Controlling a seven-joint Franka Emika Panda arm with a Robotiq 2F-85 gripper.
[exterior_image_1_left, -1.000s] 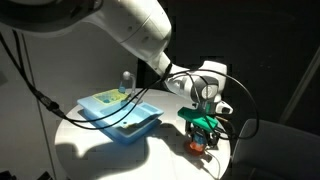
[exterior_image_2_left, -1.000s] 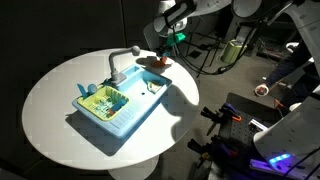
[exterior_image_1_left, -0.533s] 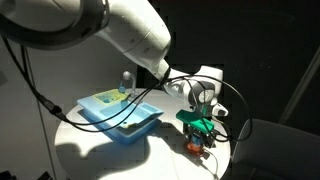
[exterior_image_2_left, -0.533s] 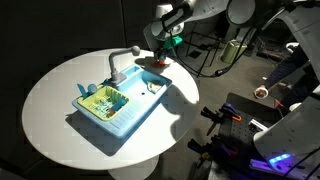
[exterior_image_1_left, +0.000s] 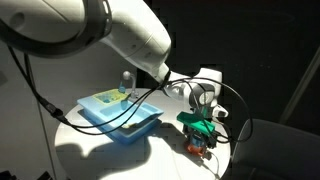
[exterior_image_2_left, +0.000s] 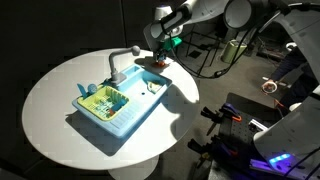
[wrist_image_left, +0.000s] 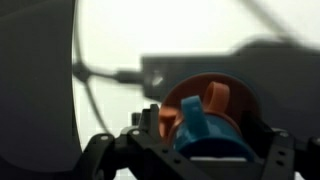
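Note:
A blue-green cup (wrist_image_left: 205, 125) with a handle sits between my gripper's (wrist_image_left: 205, 150) fingers, resting in an orange bowl (wrist_image_left: 225, 98) on the white table. Orange shows between the left finger (wrist_image_left: 150, 140) and the cup wall, so the jaws stand open around the cup. In both exterior views the gripper (exterior_image_1_left: 203, 118) (exterior_image_2_left: 165, 44) points down over the cup (exterior_image_1_left: 203, 125) and the orange bowl (exterior_image_1_left: 199, 144) (exterior_image_2_left: 155, 62) near the table's edge.
A blue toy sink (exterior_image_1_left: 120, 112) (exterior_image_2_left: 115, 105) with small items in it and a grey faucet (exterior_image_2_left: 120, 62) stands mid-table. The round white table (exterior_image_2_left: 60, 110) ends close behind the bowl. Cables (exterior_image_1_left: 60, 105) hang from the arm.
The arm's upper links have shifted a little. The gripper has stayed over the orange bowl with the cup between its fingers.

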